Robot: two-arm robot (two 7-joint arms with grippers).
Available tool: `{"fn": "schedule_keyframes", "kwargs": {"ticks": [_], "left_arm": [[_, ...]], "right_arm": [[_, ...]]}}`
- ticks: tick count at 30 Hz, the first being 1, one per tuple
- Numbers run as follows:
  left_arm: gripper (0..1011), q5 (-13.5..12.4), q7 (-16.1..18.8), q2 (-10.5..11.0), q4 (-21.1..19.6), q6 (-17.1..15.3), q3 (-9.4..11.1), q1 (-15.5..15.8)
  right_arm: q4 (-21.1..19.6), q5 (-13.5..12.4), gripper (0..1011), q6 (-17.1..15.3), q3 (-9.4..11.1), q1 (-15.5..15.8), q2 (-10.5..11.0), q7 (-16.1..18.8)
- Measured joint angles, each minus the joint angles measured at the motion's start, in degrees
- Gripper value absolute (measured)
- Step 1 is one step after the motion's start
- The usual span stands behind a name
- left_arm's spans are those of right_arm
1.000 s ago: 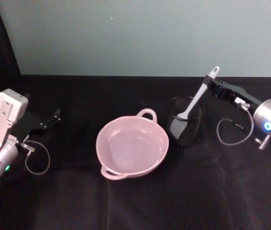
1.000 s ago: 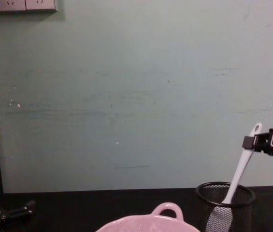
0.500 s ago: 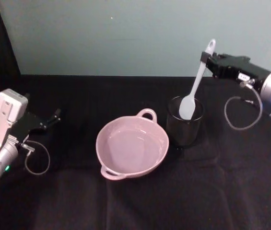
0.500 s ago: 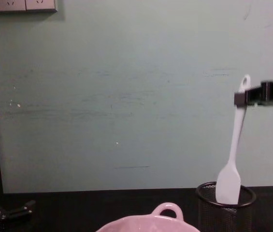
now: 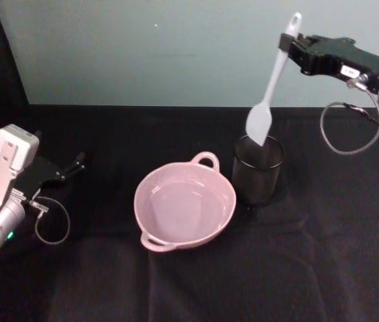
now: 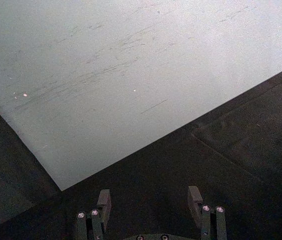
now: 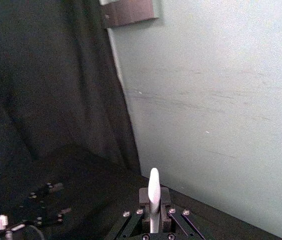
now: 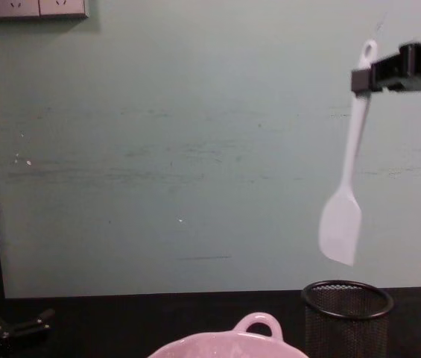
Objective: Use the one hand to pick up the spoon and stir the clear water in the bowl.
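Note:
My right gripper [image 5: 286, 47] is shut on the upper handle of the white spoon [image 5: 269, 90], high over the back right of the table. The spoon hangs nearly upright, and its flat head [image 5: 259, 123] is just above the black wire-mesh cup [image 5: 259, 170], clear of its rim. From the chest view the spoon [image 8: 346, 171] dangles from the right gripper [image 8: 362, 78] above the cup [image 8: 346, 313]. In the right wrist view the handle tip [image 7: 153, 190] pokes out between the shut fingers. The pink bowl [image 5: 137, 204], holding clear water, sits left of the cup. My left gripper [image 5: 75, 164] rests open at the far left.
A black cloth [image 5: 196, 288] covers the table, with a pale green wall behind it. The bowl's loop handle [image 8: 257, 318] points toward the wall, beside the cup. Grey cables loop at both wrists. The left gripper's fingers [image 6: 103, 201] hover over bare cloth.
The right gripper has risen with the spoon, lifting its head from inside the mesh cup to just above the rim. The left arm has not moved.

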State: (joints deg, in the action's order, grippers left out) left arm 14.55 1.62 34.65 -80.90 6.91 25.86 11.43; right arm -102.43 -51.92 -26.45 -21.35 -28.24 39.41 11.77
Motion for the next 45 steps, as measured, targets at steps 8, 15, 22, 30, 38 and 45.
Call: {"fn": "schedule_keyframes", "kwargs": {"ticks": [8,15,22,30,38,45], "left_arm": [[1011,0.0,0.0,0.0,0.0,0.0,0.0,0.0],[1011,0.0,0.0,0.0,0.0,0.0,0.0,0.0],[1011,0.0,0.0,0.0,0.0,0.0,0.0,0.0],[1011,0.0,0.0,0.0,0.0,0.0,0.0,0.0],[1011,0.0,0.0,0.0,0.0,0.0,0.0,0.0],[1011,0.0,0.0,0.0,0.0,0.0,0.0,0.0]], "right_arm": [[-0.31,-1.23,118,0.36,-2.85,-2.09,-0.76,2.47],[0.54,-0.79,118,1.34,-7.34,-3.64,-1.94,5.1],[4.89,1.4,118,4.49,-12.68,-5.14,-3.87,10.57],[10.78,4.63,118,7.49,-17.17,-5.89,-6.09,15.79],[13.9,7.68,118,11.2,-18.41,-4.79,-6.62,18.76],[15.59,10.01,118,13.52,-18.99,-3.55,-7.0,20.64]]}}
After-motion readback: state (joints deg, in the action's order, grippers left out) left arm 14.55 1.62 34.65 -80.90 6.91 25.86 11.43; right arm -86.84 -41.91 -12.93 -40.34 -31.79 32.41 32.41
